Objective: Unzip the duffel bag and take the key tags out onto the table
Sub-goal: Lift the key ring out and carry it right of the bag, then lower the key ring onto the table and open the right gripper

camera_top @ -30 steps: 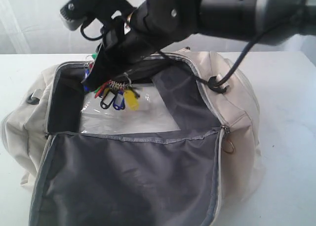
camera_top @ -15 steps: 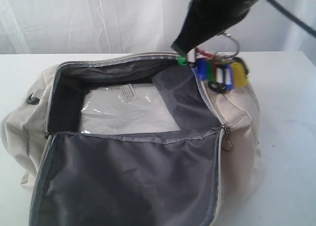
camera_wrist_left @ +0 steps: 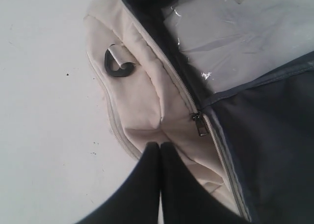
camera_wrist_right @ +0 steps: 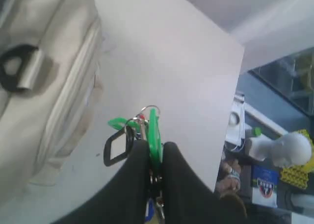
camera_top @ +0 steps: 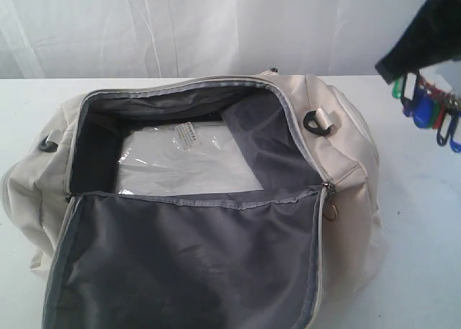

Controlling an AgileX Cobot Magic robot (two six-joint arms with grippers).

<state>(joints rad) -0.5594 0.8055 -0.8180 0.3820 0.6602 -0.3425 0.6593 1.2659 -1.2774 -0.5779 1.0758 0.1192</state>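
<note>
The cream duffel bag (camera_top: 338, 149) lies unzipped on the white table (camera_top: 421, 228), its flap folded forward to show dark grey lining (camera_top: 194, 264). My right gripper (camera_top: 403, 77) hangs in the air past the bag's right end, shut on the key tags (camera_top: 430, 114); green, blue and red tags dangle above the tabletop. In the right wrist view the fingers (camera_wrist_right: 176, 160) pinch a green tag of the key tags (camera_wrist_right: 153, 128) over the table (camera_wrist_right: 162, 62). My left gripper (camera_wrist_left: 159, 145) is shut on nothing, over the bag's end by a zip pull (camera_wrist_left: 200, 125) and a black D-ring (camera_wrist_left: 119, 65).
Inside the bag lies a clear plastic packet (camera_top: 187, 163) with a white barcode label (camera_top: 189, 134). A white curtain (camera_top: 180, 26) hangs behind the table. Past the table's edge (camera_wrist_right: 235, 101) near my right gripper there is clutter, including a white head-shaped form (camera_wrist_right: 287, 148).
My right gripper lifted the key tags out of the bag and carried them rightward, from over the opening to past the bag's right end. The bag has not moved.
</note>
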